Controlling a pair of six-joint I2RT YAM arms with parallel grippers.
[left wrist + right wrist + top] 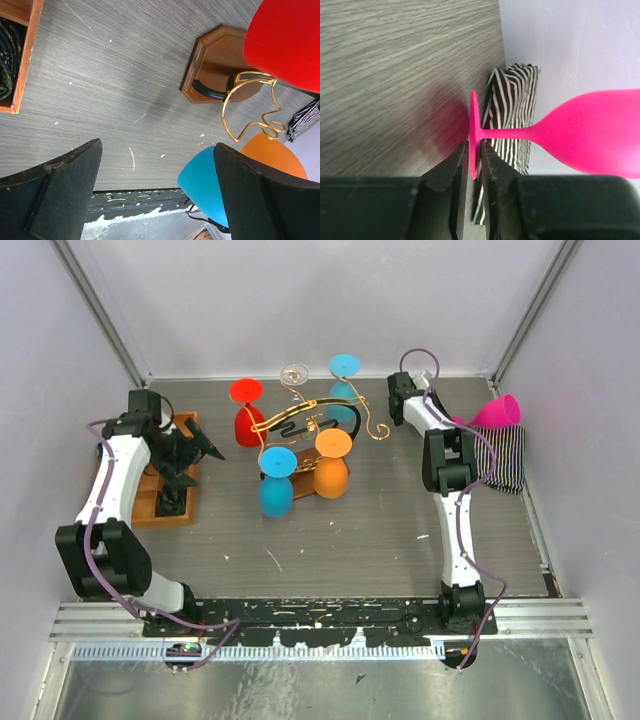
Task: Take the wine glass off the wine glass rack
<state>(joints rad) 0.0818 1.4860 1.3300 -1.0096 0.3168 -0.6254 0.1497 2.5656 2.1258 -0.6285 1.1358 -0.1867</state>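
The wine glass rack (310, 425), gold scrolled wire on a brown wooden base (215, 60), stands mid-table and carries red (247, 415), blue (277, 485), orange (331, 465) and light-blue (345, 390) glasses. A pink wine glass (497, 412) lies on its side off the rack at the back right. Its round foot (475, 125) sits between the fingers of my right gripper (474, 145), whose jaws stand a sliver apart on either side of it. My left gripper (157, 145) is wide open with nothing in it, at the far left by the tray.
An orange-brown compartment tray (165, 510) lies under the left arm. A black-and-white striped cloth (512, 100) lies just in front of the pink glass, against the right wall. A clear glass (293, 375) hangs at the back of the rack. White walls close the table on three sides.
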